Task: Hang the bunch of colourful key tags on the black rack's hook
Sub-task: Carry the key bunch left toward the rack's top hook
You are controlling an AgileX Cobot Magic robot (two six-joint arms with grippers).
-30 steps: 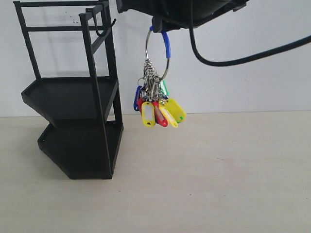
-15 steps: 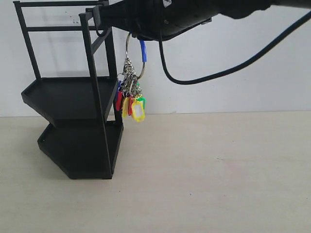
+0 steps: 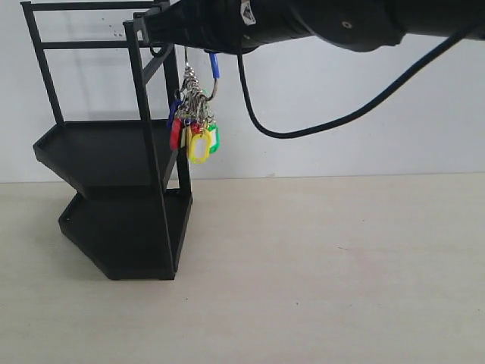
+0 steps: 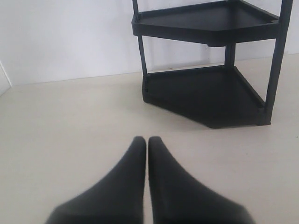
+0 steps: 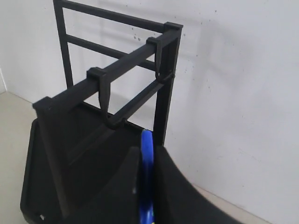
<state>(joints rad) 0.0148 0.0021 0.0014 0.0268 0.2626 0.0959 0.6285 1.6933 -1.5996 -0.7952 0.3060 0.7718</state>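
Carried left, the bunch (image 3: pixel 193 130) is now reaching the rack (image 3: pixel 114 152), with the right gripper (image 5: pixel 147 152) clamping its blue loop (image 5: pixel 147 137), not yet over the hook (image 5: pixel 108 116).

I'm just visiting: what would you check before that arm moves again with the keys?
1. The right gripper is shut on the blue loop: ok.
2. The colourful key tag bunch hangs clear of the table: ok.
3. The hook is bare: ok.
4. The loop is over the hook: not ok, they are apart.
5. The bunch is clear of the black rack upright: cannot tell.
6. The left gripper is shut, well above the table: ok.
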